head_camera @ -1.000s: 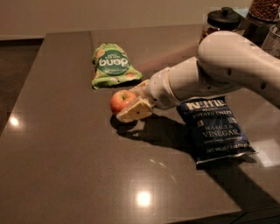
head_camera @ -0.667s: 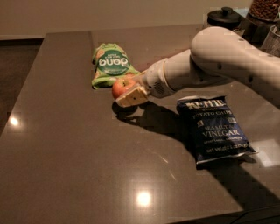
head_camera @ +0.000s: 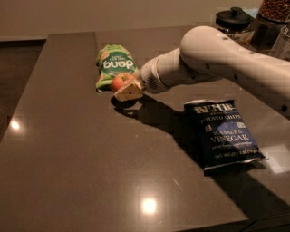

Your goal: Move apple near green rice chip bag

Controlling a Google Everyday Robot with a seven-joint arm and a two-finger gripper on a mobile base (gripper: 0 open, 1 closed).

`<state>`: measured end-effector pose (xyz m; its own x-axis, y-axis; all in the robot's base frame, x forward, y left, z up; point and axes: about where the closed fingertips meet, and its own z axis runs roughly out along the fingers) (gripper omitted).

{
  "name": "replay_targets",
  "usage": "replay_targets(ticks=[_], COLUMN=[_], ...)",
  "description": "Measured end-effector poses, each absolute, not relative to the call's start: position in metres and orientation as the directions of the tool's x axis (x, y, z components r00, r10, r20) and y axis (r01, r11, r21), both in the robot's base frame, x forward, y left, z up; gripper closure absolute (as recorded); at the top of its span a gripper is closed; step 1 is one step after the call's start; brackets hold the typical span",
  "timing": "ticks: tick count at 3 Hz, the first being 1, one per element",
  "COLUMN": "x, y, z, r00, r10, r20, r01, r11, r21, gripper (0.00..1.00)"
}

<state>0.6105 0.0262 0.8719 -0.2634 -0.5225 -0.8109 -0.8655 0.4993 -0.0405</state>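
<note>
Since a second ago, I have been carrying the apple [head_camera: 119, 81] away from the middle of the table and toward its far left part, and my arm [head_camera: 213, 56] has swung with it. Now my gripper [head_camera: 127, 89] is hanging just over the table [head_camera: 68, 158], right at the near edge of the green rice chip bag [head_camera: 113, 64]. My jaws are opening and releasing the apple, with one tan finger pad [head_camera: 130, 91] showing on the near side of the fruit. The apple is sitting just beside the bag's lower right corner; I cannot tell whether the two are touching. A dark shadow [head_camera: 124, 103] is lying on the table directly under the apple and gripper.

The green bag is lying flat, its dark round label with white letters facing up. A dark blue Kettle salt and vinegar chip bag [head_camera: 222, 133] is lying flat well apart to the right, nearer the front edge.

The table is a broad, dark brown, glossy surface, and it is catching two bright light reflections, one near the front [head_camera: 148, 206] and one at the left edge [head_camera: 15, 124]. Behind it a pale wall [head_camera: 90, 16] is running across the room, with dark floor [head_camera: 18, 63] showing on the left. At the back right corner a jar with a black lid [head_camera: 233, 20] is standing beside a container of brown contents [head_camera: 274, 9].
</note>
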Motion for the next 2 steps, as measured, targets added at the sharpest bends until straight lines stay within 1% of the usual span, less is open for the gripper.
replay_targets(ticks=[1,2], x=[0.6177,0.6170], y=[0.0320,0.0350], z=[0.8658,0.8660], r00=[-0.271,-0.268], r10=[-0.525,-0.527], r20=[-0.807,-0.807], r01=[-0.863,-0.865], r11=[0.504,0.500], r21=[-0.039,-0.039], gripper=[0.59,0.28])
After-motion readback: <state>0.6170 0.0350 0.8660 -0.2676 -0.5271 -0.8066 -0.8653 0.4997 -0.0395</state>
